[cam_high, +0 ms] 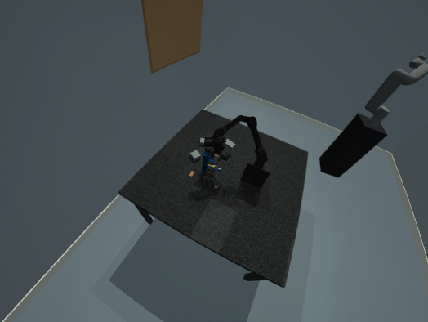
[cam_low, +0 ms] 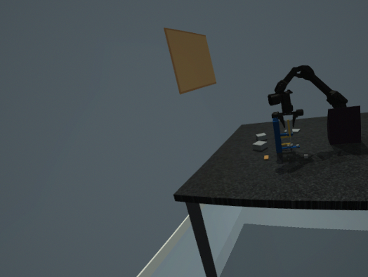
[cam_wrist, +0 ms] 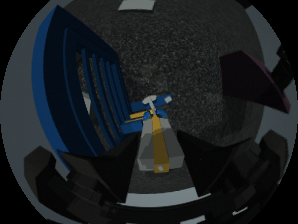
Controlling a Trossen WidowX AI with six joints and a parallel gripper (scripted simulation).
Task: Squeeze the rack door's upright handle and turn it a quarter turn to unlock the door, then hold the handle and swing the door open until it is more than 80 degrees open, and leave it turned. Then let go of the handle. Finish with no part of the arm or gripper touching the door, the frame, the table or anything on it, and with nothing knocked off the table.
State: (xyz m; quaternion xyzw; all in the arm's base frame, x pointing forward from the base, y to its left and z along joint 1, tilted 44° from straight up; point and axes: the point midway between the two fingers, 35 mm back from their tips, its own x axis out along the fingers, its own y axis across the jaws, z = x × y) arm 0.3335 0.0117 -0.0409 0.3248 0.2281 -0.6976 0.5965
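Note:
The blue slatted rack [cam_high: 205,163] [cam_low: 277,137] [cam_wrist: 47,65] stands upright on the dark table [cam_high: 253,229] [cam_low: 228,176]. Blue and yellow bars reach out from its side. The upright yellow and grey handle [cam_low: 288,131] [cam_wrist: 159,142] stands beside the slats. My gripper [cam_low: 288,126] [cam_wrist: 157,135] points down from above, its fingers part open on either side of the handle's upper part. In the wrist view, gaps show between handle and fingers. The gripper's body hides the handle's top in the top view. I cannot tell the door's exact angle.
A dark box [cam_high: 256,175] [cam_low: 344,124] [cam_wrist: 245,80] stands at the arm's base. Pale blocks [cam_high: 195,155] [cam_low: 260,145] lie behind the rack. An orange piece [cam_high: 191,173] [cam_low: 266,157] and a small grey piece [cam_high: 216,186] [cam_low: 306,156] lie nearby.

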